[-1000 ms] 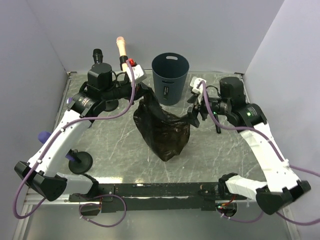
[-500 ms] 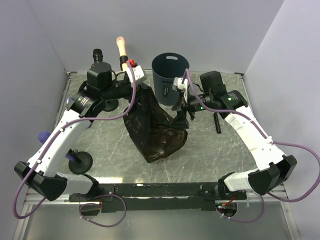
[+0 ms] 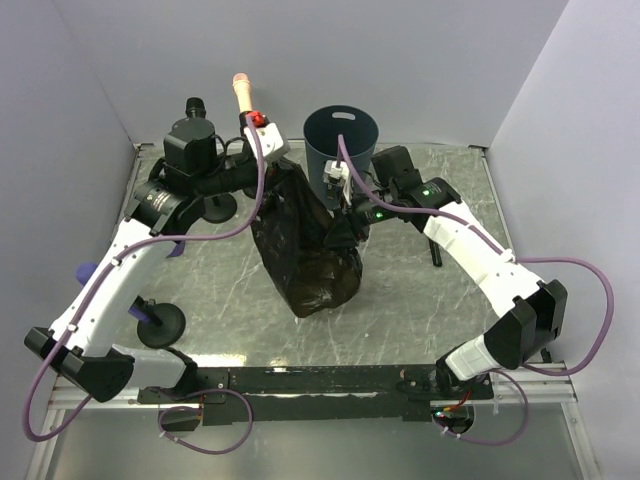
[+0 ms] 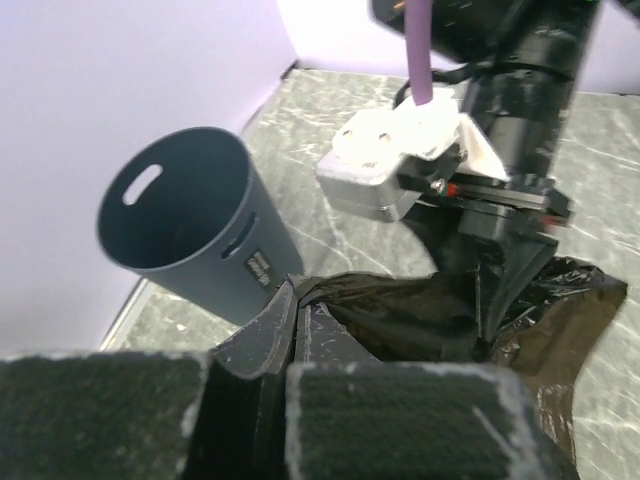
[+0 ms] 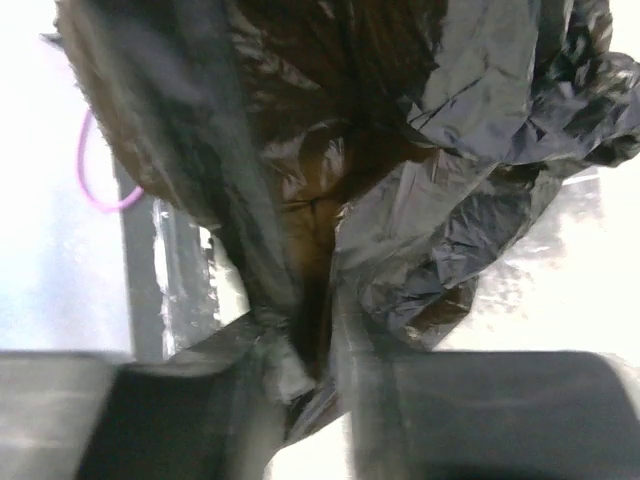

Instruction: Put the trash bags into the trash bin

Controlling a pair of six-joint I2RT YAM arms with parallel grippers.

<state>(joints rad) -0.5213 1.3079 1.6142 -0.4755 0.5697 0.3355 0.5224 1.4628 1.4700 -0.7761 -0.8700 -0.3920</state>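
Now, left tool point(image 3: 283, 178) and right tool point(image 3: 341, 223) each clamped on trash bag point(image 3: 305, 265) top edge, bag just beside trash bin point(image 3: 362, 135).

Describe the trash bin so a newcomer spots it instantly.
Go to the far edge of the marbled table, at its middle. The trash bin stands behind the black bag. Only it is an open, tapered, dark blue-grey bucket with oval handle cut-outs.

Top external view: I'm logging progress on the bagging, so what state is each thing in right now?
Crumpled black plastic trash bag: pinched by both grippers, outside the bin.
Round dark blue-grey plastic trash bin: upright, open-topped, no bag inside.
Left gripper: shut on the bag's edge.
Right gripper: shut on the bag.
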